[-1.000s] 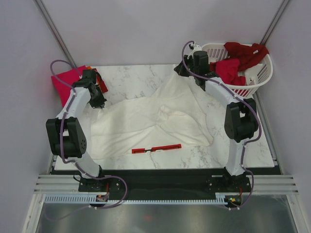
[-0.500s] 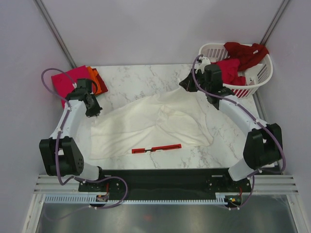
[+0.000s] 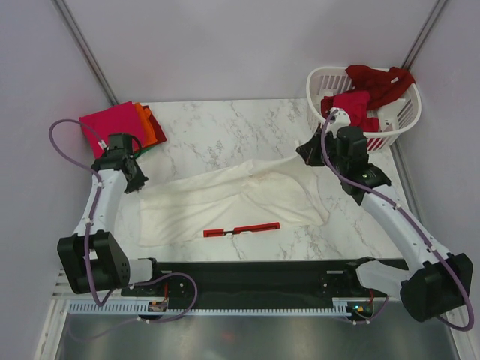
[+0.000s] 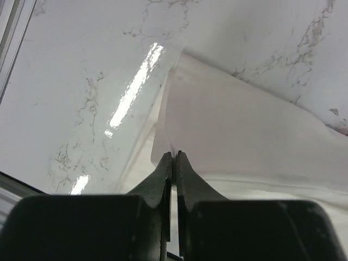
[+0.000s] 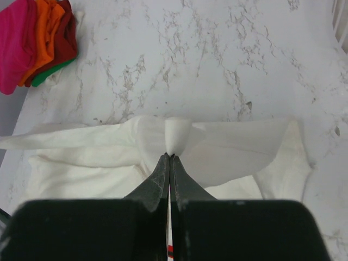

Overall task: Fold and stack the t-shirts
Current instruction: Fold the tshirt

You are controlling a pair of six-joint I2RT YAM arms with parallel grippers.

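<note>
Pressed together on cloth, the left gripper pinches the left edge of the cream-white t-shirt; the right gripper likewise nips a small fold at its far right corner. Nearest me, I see a red strip on the marble table, just beside the shirt's near hem. The shirt lies stretched between both grippers. Farther off, a folded stack of magenta-pink, orange, green and dark red occupies the far left corner; a white basket holds red shirts at far right.
</note>
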